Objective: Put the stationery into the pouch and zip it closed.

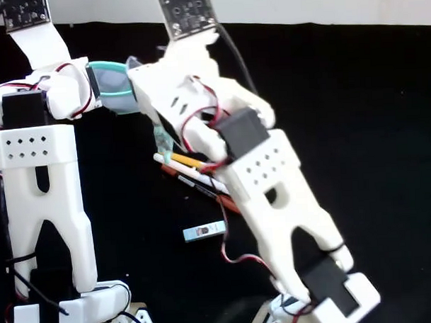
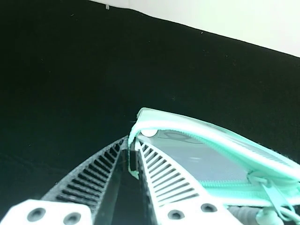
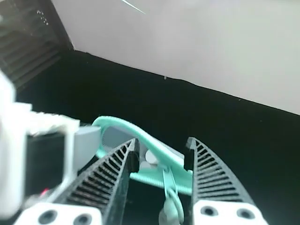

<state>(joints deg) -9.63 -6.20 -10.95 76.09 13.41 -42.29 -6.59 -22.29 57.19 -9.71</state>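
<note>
At the left of the high view stands the left arm (image 1: 43, 182). Its left gripper (image 2: 131, 147) is closed on one end of the pouch (image 2: 211, 159), and the two ribbed fingers (image 2: 154, 164) pinch the rim tightly between them.

The pouch (image 1: 114, 83) is held at the far side of the black tabletop (image 1: 356, 128), between the two arms. It is mint green with a thick rounded border. One face is a grey panel that looks half transparent, and a mint zipper runs along its edge. The zipper pull (image 2: 276, 199) is mint too and hangs near the end away from the left gripper. Whether the bottom of the pouch touches the tabletop, I cannot tell.

The right arm (image 1: 265, 174) leans across from the middle of the high view toward the pouch. The right gripper (image 3: 160, 152) is open, one finger on each side of the pouch border (image 3: 119, 124). The zipper pull (image 3: 168, 190) hangs in the gap between them, and the fingers do not press on it.

Below this arm some pens and pencils (image 1: 191, 169) lie together on the tabletop, outside the pouch, partly covered by the arm. A little nearer to the arm bases lies a small blue and white item (image 1: 204, 231), perhaps an eraser, apart from the pens.
</note>
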